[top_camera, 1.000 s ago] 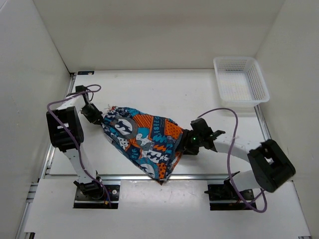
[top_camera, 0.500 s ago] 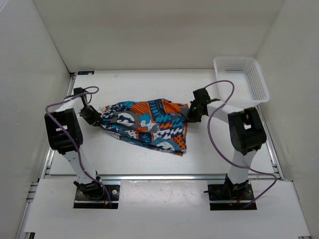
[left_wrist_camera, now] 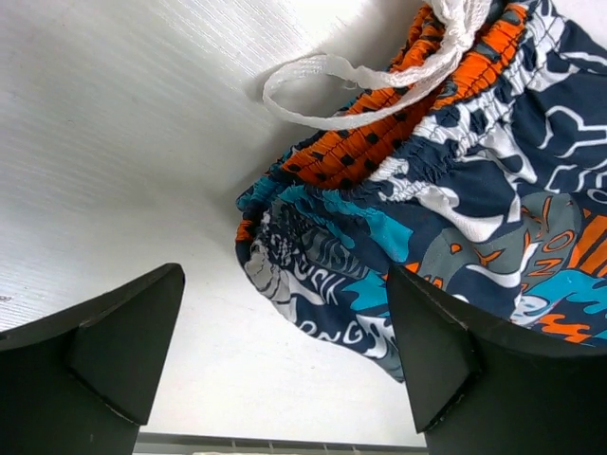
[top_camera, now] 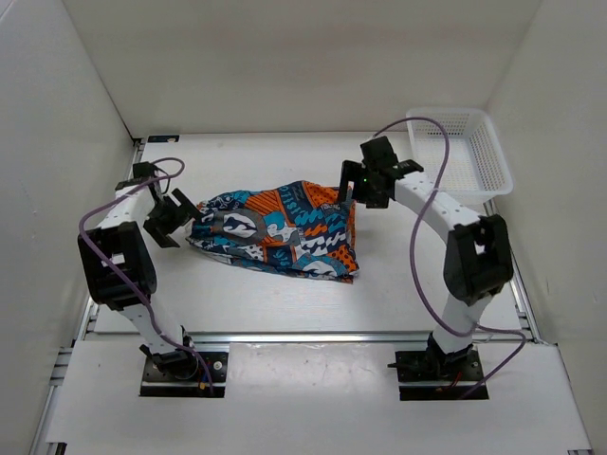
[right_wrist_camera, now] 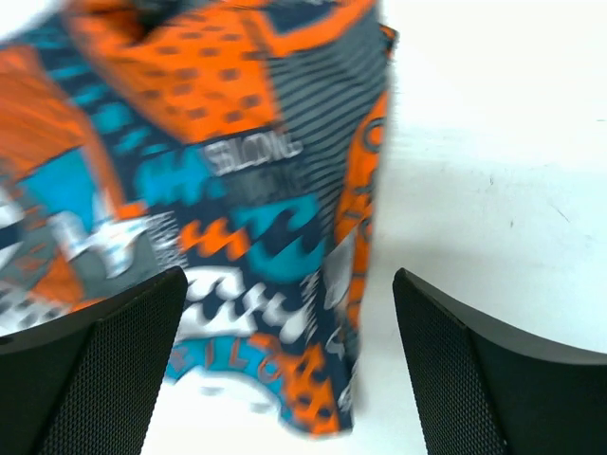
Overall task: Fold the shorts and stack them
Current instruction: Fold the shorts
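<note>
Lying central on the table (top_camera: 427, 275), the shorts (top_camera: 280, 232) sit loosely folded (drawstring (left_wrist_camera: 351, 71) at the left end). Left gripper (top_camera: 167, 221) stands wide open, empty, just beside that end; right gripper (top_camera: 351, 194), likewise spread and empty, hangs over their far right corner.

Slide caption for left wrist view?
Open left gripper hovering by the shorts' gathered waistband and white drawstring loop.

The shorts (top_camera: 280, 232) are lying around the middle of the table (top_camera: 285, 166). The left gripper (top_camera: 171, 218) is sitting just beside their left end, and the right gripper (top_camera: 353, 195) is hovering over their far right corner. The basket (top_camera: 459, 152) is standing in the table's far right corner, well apart from the shorts.
</note>
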Controlling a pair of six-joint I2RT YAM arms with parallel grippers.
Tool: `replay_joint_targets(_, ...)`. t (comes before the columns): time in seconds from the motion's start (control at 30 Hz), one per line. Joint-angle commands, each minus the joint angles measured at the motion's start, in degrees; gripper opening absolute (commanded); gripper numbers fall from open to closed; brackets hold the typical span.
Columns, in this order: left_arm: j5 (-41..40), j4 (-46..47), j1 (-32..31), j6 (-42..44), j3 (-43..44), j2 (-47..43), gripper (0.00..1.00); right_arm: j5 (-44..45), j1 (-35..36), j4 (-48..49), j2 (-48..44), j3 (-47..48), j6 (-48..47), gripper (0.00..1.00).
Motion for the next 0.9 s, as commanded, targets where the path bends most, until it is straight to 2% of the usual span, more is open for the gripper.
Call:
replay_joint_targets(0.0,0.4,-0.4,0.3,0.9,-0.5,-1.2,0.98,1.8,1.4,-3.4,-8.2,2.3,-2.3,0.94)
replay_joint_targets(0.07,1.9,0.4,0.3,0.9,-1.0,0.1,0.93,1.8,1.4,-4.1,-11.5,1.8,-2.3,0.95)
replay_joint_targets(0.13,2.5,2.0,0.3,0.3,-1.6,1.7,0.83,2.3,2.1,-5.6,-14.6,0.7,-2.3,0.95)
replay_joint_targets(0.2,3.2,2.5,0.3,-0.2,-1.7,2.7,0.78,2.8,2.6,-6.2,-16.6,0.1,-1.8,0.96)
replay_joint_targets(0.43,3.8,5.6,-0.9,-1.4,-1.7,8.0,0.78,4.0,2.6,-9.3,-23.3,-1.9,-1.8,0.96)
replay_joint_targets(0.5,2.1,5.6,-0.9,-1.9,-0.4,9.5,0.73,5.1,2.6,-10.1,-24.7,-2.4,-1.8,0.96)
replay_joint_targets(0.6,2.1,5.6,-0.9,-2.5,2.1,10.7,0.60,5.7,2.6,-11.1,-26.5,-2.4,-1.8,0.96)
replay_joint_targets(0.63,2.1,5.6,-0.9,-2.5,2.6,11.2,0.47,6.2,2.6,-11.6,-27.3,-2.9,-1.8,0.96)
replay_joint_targets(0.8,1.5,5.6,-0.9,-3.0,3.7,12.3,0.10,7.5,2.1,-12.7,-30.4,-3.5,-1.8,0.97)
replay_joint_targets(0.87,0.4,5.6,-0.9,-2.3,4.5,11.1,0.10,8.0,2.1,-13.3,-30.9,-3.5,-1.8,0.97)
